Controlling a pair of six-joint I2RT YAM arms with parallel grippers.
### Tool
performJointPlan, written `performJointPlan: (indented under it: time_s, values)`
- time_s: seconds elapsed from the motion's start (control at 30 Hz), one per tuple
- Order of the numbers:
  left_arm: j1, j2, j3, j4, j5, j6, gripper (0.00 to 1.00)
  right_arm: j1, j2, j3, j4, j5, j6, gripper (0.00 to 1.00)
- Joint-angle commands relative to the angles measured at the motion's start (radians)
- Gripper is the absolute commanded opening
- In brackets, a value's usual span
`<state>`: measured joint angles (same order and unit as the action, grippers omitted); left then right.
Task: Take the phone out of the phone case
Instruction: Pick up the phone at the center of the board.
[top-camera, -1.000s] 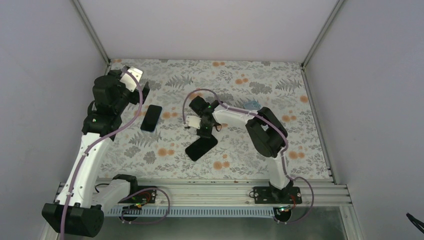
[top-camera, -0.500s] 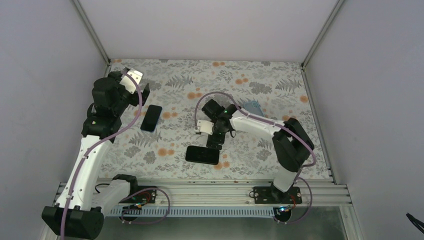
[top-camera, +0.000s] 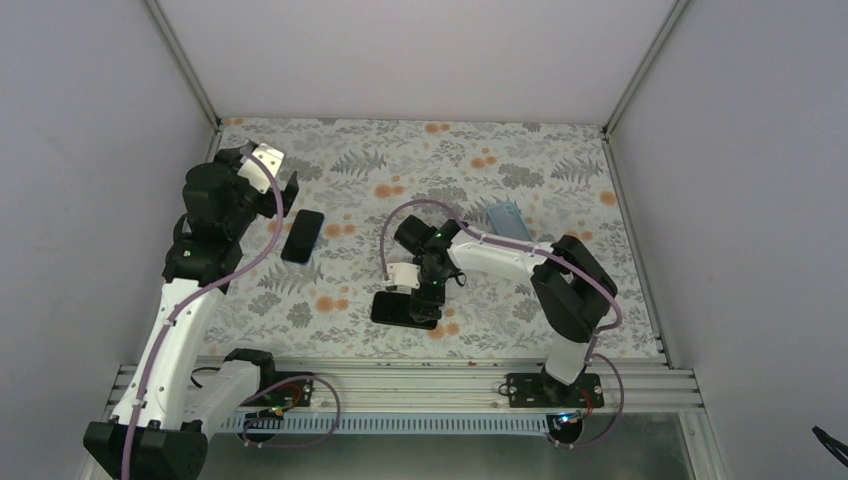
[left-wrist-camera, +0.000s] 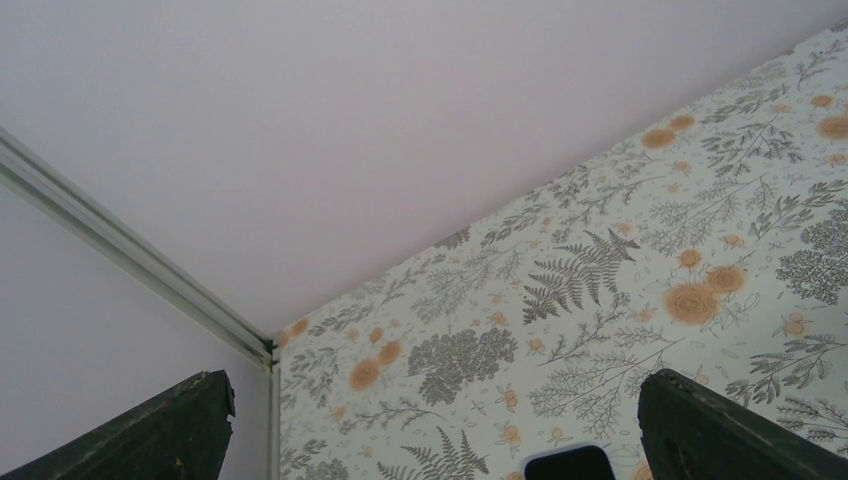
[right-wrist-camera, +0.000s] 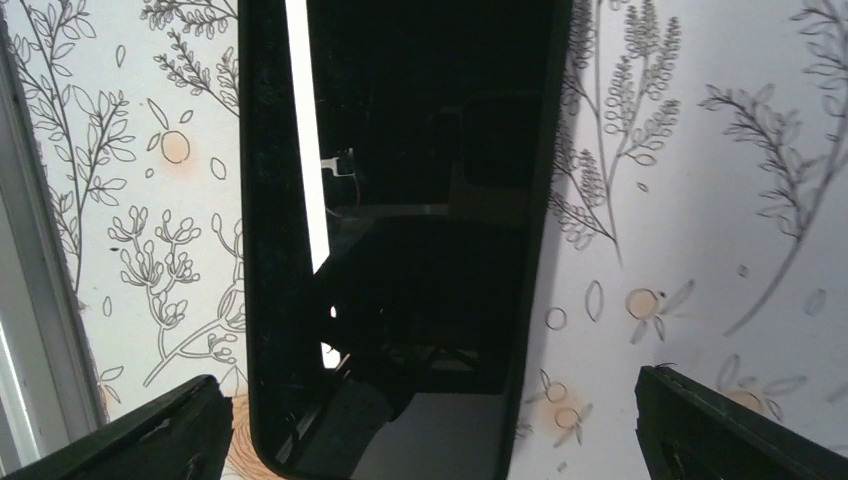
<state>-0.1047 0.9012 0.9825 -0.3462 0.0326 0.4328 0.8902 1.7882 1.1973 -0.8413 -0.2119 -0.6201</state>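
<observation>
Two dark phone-shaped slabs lie flat on the floral table (top-camera: 530, 160), well apart. Cannot tell which is the bare phone and which carries the case.

Rimmed slab (right-wrist-camera: 420, 150): glossy black face inside a matte black border, mid-table, near the front rail (top-camera: 400, 375). The right wrist view cuts off its far end at the top of frame. The gloss mirrors a bright stripe (right-wrist-camera: 305, 130) and dark gripper parts, so surface detail is lost. Whether the border is a case lip or the phone's own edge is not clear. From above, the right wrist and its white housing (top-camera: 402, 277) cover the slab's right end.

Second slab (top-camera: 303, 236): left of centre. The left wrist camera catches only a sliver of it at the bottom edge.

Pale bluish translucent piece (top-camera: 508, 219): right of centre, apart from both slabs, shape hard to read.

Right gripper (top-camera: 425, 290): jaws spread wide, straddling the rimmed slab's end. Its fingers (right-wrist-camera: 150, 440) sit at the frame's lower corners, with floral cloth showing between each and the slab. Nothing gripped, no finger contact visible.

Left gripper (left-wrist-camera: 437, 400): raised over the far-left table, jaws fully apart, empty, facing the wall (left-wrist-camera: 400, 120) and corner post (left-wrist-camera: 130, 250).
</observation>
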Motion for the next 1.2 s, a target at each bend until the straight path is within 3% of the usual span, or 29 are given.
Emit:
performJointPlan:
  time_s: [0.0,1.17]
  values:
    - [0.008,-0.014,-0.008,0.012,0.016,-0.012,1.00,0.006,0.035,0.013,0.012,-0.051,-0.011,1.00]
    - [0.011,-0.006,-0.048,0.016,0.032,-0.011,1.00,0.083,0.125,-0.019,0.006,0.035,0.145,1.00]
